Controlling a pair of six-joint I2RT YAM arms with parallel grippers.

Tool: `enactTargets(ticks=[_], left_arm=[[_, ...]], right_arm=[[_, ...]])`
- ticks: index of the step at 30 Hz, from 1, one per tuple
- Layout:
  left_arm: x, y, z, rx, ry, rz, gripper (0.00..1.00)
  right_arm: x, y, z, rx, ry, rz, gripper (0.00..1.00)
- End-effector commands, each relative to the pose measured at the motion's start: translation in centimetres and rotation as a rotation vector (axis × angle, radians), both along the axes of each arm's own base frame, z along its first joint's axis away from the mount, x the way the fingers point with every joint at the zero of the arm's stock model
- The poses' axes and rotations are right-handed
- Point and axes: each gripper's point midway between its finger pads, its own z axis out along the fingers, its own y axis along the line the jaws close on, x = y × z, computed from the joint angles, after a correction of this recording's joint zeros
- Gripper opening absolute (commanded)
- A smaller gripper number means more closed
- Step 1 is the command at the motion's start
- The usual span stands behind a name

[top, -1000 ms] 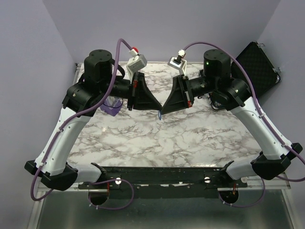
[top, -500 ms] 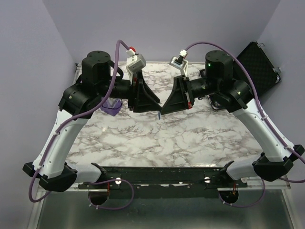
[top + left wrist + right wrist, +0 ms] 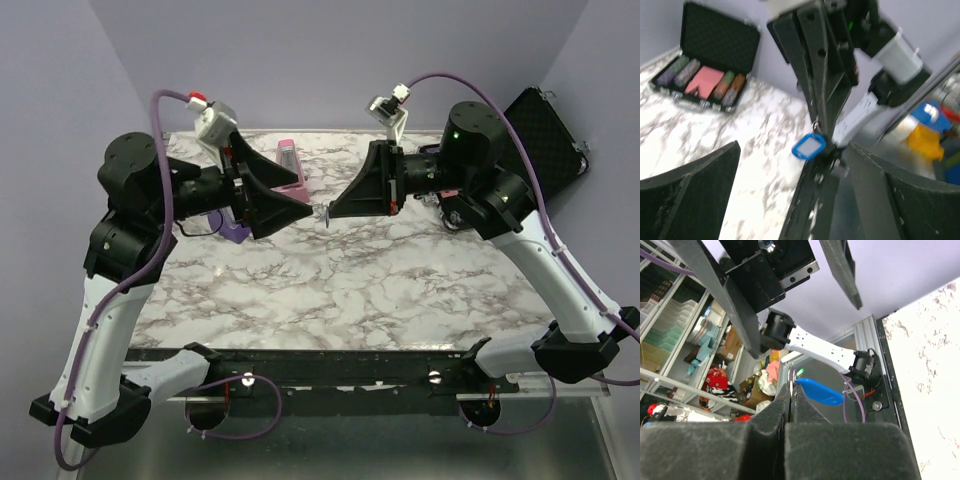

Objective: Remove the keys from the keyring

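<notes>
The keys (image 3: 325, 214), a tiny blue oblong bundle, hang in the air above the table's middle from my right gripper (image 3: 331, 211). In the right wrist view that gripper (image 3: 792, 385) is shut on the thin metal keyring (image 3: 792, 374), and the blue bundle (image 3: 820, 392) sticks out to the right of the tips. My left gripper (image 3: 300, 205) faces it from the left, open and holding nothing. The left wrist view shows the blue bundle (image 3: 809, 146) just beyond my open left gripper (image 3: 792, 150), apart from both fingers (image 3: 695, 190).
A pink wedge (image 3: 288, 165) stands at the back of the marble table (image 3: 350, 290), a purple wedge (image 3: 235, 230) at the left behind my left arm. An open black case of poker chips (image 3: 540, 135) lies at the back right, and shows again (image 3: 705, 75) in the left wrist view.
My left gripper has opened and the left arm has swung back to the left, away from the bundle. The right gripper stays shut on the keyring and has risen slightly.
</notes>
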Motion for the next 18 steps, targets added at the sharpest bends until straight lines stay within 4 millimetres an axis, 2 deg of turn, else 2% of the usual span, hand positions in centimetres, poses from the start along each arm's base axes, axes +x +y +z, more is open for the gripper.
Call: enactTargets(ticks=[1, 7, 13, 18], left_arm=[[-0.4, 1.3, 3.5, -0.205, 0.011, 0.03, 0.94], [-1.9, 1.3, 5.4, -0.338, 0.042, -0.101, 0.89], [-1.9, 1.1, 5.8, -0.352, 0.054, -0.127, 0.88], [-1.5, 1.0, 5.9, -0.372, 0.064, -0.128, 0.84]], right_arm=[[0.6, 0.2, 2.5, 0.108, -0.043, -0.048, 0.01], [0.4, 0.3, 4.7, 0.218, -0.064, -0.026, 0.01], [0.5, 0.5, 6.0, 0.262, -0.093, -0.013, 0.01], [0.6, 0.6, 6.2, 0.276, -0.09, -0.008, 0.01]])
